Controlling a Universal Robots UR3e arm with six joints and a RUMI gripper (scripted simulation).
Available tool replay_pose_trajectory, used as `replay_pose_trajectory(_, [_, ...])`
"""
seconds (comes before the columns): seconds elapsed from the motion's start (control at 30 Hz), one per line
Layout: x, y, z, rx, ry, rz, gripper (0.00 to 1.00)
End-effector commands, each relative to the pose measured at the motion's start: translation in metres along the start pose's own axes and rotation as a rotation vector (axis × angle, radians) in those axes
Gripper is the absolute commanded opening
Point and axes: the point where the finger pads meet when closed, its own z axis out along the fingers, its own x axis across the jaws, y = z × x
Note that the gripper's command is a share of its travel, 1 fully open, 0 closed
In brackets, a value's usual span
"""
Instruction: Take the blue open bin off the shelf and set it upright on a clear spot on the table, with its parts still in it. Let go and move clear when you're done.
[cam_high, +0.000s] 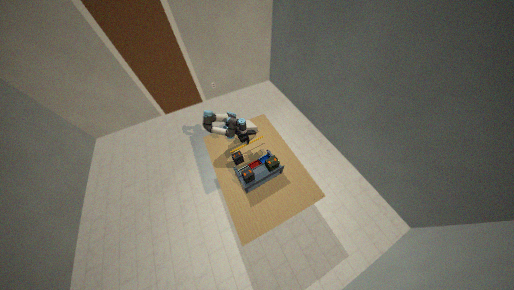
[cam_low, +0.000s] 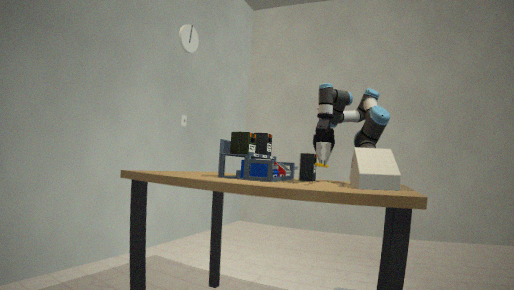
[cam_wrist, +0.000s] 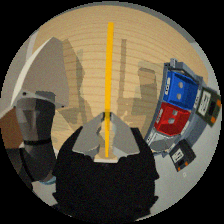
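Grey walls (cam_low: 100, 125), tiled floor (cam_high: 150, 225)

The blue open bin (cam_wrist: 180, 88) sits upright in the shelf (cam_low: 221, 157), beside a red bin (cam_wrist: 172, 119).

Matt wood-grained table (cam_low: 210, 181); smooth plastic-looking blue bin (cam_wrist: 180, 88).
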Motion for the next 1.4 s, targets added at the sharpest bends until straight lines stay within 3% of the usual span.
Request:
replay_pose_trajectory(0.0, [0.001,0.0,0.0,0.002,0.002,0.001,0.0])
replay_pose_trajectory(0.2, [0.001,0.0,0.02,0.002,0.002,0.001,0.0])
replay_pose_trajectory(0.6, [0.001,0.0,0.02,0.002,0.002,0.001,0.0])
replay_pose_trajectory(0.77, [0.001,0.0,0.04,0.002,0.002,0.001,0.0])
replay_pose_trajectory(1.17, [0.001,0.0,0.04,0.002,0.002,0.001,0.0])
replay_pose_trajectory(1.37, [0.001,0.0,0.059,0.002,0.002,0.001,0.0])
